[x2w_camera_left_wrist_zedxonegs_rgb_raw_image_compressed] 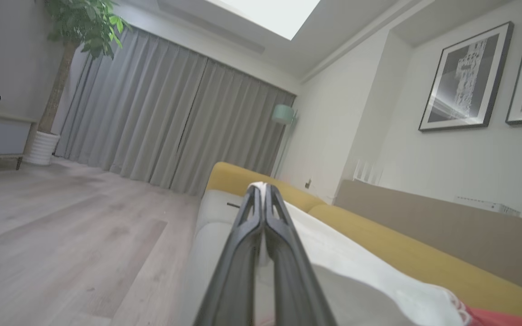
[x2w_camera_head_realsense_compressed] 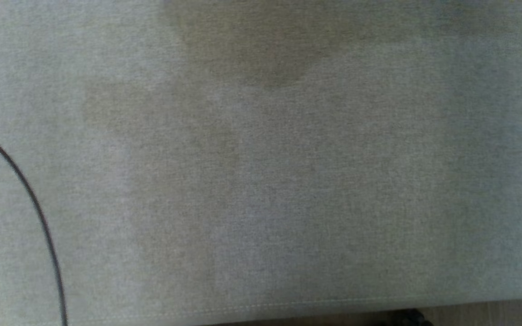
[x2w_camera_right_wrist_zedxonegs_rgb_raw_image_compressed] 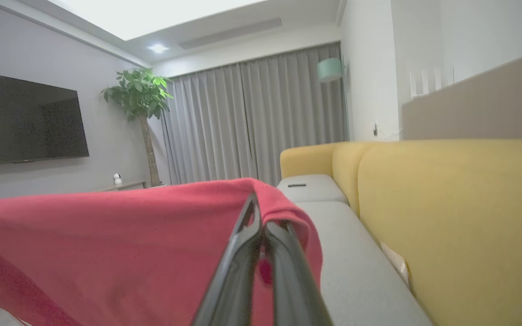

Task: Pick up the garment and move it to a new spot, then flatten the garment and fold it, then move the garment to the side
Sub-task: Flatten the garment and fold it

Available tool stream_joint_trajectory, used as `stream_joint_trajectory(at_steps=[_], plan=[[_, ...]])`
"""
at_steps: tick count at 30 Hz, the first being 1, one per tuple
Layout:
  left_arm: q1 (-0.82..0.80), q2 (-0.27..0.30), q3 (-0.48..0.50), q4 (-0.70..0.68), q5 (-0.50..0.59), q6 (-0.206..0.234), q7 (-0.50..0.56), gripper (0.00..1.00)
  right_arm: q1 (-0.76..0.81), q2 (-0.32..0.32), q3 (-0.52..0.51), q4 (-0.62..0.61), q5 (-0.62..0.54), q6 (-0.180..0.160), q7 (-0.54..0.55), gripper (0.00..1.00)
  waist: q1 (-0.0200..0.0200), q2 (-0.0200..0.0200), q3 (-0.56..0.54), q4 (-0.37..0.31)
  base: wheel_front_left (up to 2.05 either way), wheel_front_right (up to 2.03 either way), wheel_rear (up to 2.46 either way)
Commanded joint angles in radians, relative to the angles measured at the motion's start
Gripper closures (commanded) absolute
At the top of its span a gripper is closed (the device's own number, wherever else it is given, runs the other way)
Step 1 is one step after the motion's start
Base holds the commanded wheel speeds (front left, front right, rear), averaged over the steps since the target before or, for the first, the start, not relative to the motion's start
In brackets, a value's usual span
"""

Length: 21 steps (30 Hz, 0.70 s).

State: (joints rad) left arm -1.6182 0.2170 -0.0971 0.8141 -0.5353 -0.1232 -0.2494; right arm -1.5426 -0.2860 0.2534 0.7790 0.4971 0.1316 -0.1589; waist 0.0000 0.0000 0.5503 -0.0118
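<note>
The garment [x2w_camera_right_wrist_zedxonegs_rgb_raw_image_compressed: 129, 244] is red with a white part [x2w_camera_left_wrist_zedxonegs_rgb_raw_image_compressed: 356, 271] and hangs stretched between my two grippers above the sofa. In the left wrist view my left gripper [x2w_camera_left_wrist_zedxonegs_rgb_raw_image_compressed: 263, 188] is shut on the white edge, and the cloth runs off to the lower right, where red fabric begins. In the right wrist view my right gripper [x2w_camera_right_wrist_zedxonegs_rgb_raw_image_compressed: 265, 217] is shut on a red edge, which drapes over the fingers and spreads to the left. The head view looks down on bare grey sofa seat [x2w_camera_head_realsense_compressed: 288, 181].
The sofa has a yellow backrest [x2w_camera_right_wrist_zedxonegs_rgb_raw_image_compressed: 447, 203] and a grey seat whose front seam [x2w_camera_head_realsense_compressed: 288, 307] runs along the bottom. A thin dark cable [x2w_camera_head_realsense_compressed: 34, 203] curves at the left. A small remote [x2w_camera_right_wrist_zedxonegs_rgb_raw_image_compressed: 296, 184] lies on the far cushion. Wooden floor [x2w_camera_left_wrist_zedxonegs_rgb_raw_image_compressed: 61, 235] lies beside the sofa.
</note>
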Motion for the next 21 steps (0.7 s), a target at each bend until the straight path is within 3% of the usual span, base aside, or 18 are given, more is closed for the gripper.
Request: stream_joint_trajectory(at_steps=[1,5,10,14,21], plan=[[0.017,0.026,-0.012,-0.011,-0.012,-0.004,-0.007,1.00,0.024,-0.011,0.013,0.004,0.042,-0.001,-0.014,1.00,0.0000,0.0000,0.001,0.012,0.00,0.00,0.00],[0.112,0.010,-0.034,0.003,-0.028,-0.006,-0.011,1.00,0.106,-0.023,0.058,0.053,0.106,-0.001,-0.012,1.00,0.0000,0.0000,-0.007,0.023,0.00,0.00,0.00],[0.336,0.023,-0.114,-0.042,-0.066,-0.007,-0.012,1.00,0.277,-0.042,0.173,0.103,0.186,-0.001,0.069,1.00,0.0000,0.0000,-0.042,0.035,0.00,0.00,0.00],[0.569,0.070,-0.185,-0.091,-0.104,-0.007,-0.012,1.00,0.440,-0.094,0.305,0.068,0.269,-0.001,0.159,1.00,0.0000,0.0000,-0.103,0.036,0.00,0.00,0.00],[0.836,0.150,-0.308,-0.165,-0.126,-0.007,-0.012,1.00,0.603,-0.200,0.433,-0.030,0.383,-0.001,0.262,1.00,0.0000,0.0000,-0.205,0.038,0.00,0.00,0.00]])
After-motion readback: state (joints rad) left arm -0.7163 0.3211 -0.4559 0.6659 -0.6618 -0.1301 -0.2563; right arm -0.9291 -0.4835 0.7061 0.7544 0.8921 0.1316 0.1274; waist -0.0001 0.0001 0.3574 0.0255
